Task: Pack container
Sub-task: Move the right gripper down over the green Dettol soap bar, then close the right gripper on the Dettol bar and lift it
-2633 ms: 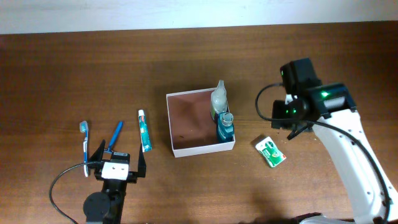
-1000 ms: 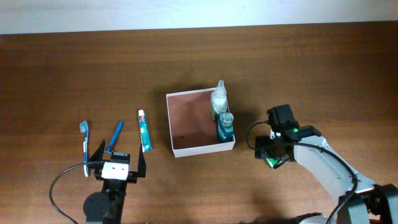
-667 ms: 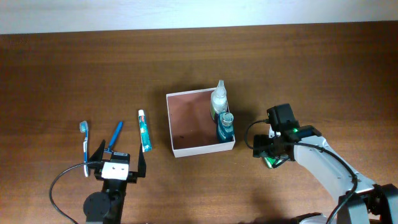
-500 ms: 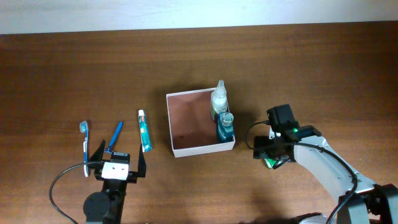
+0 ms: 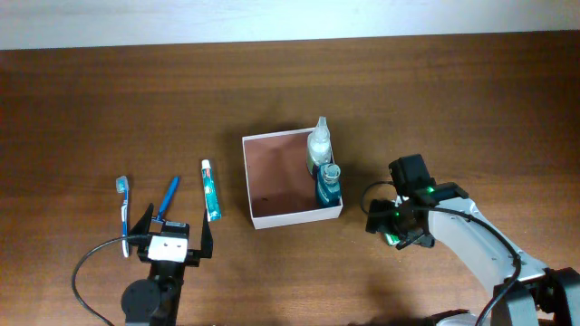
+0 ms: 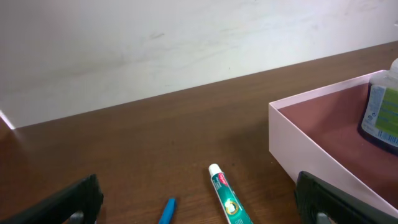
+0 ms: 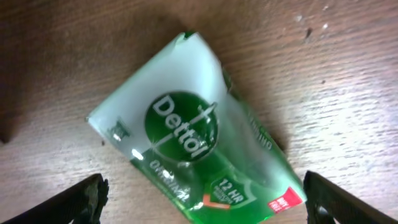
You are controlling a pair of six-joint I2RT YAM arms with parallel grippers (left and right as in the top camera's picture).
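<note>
Okay, container (image 5: 275,177): square, shallow, open top, thin white walls, reddish-brown floor; sits flat near the middle of the table (image 5: 109,100).
Contents: two bottles upright against the wall on the right-arm side. Clear bottle (image 5: 319,143) with pale liquid is at the far corner, blue bottle (image 5: 328,185) is just beside it toward the near corner. Rest of the floor is bare.
Soap packet (image 7: 186,134): green and white Dettol sachet, flat on the table outside the container, near its near corner on the right-arm side. Lies at a diagonal in the right wrist view.
Right gripper (image 5: 396,232): low over the soap packet, jaws spread wide, one finger on each side, and the wrist view shows table between the left finger and the packet. Nothing grasped.
Left gripper (image 5: 174,228): released, jaws wide, empty, at the near edge of the table, well apart from the container.
Left-side items: toothpaste tube (image 5: 210,190) lies nearest the container; blue stick (image 5: 168,199) is next, type unclear; toothbrush (image 5: 123,204) is farthest out. All are flat and apart from each other, just ahead of the left gripper.
Obstructions: right arm covers most of the soap packet from overhead.
Surface: dark brown wood grain.
Room: plain white wall (image 6: 155,43) behind the far table edge.
</note>
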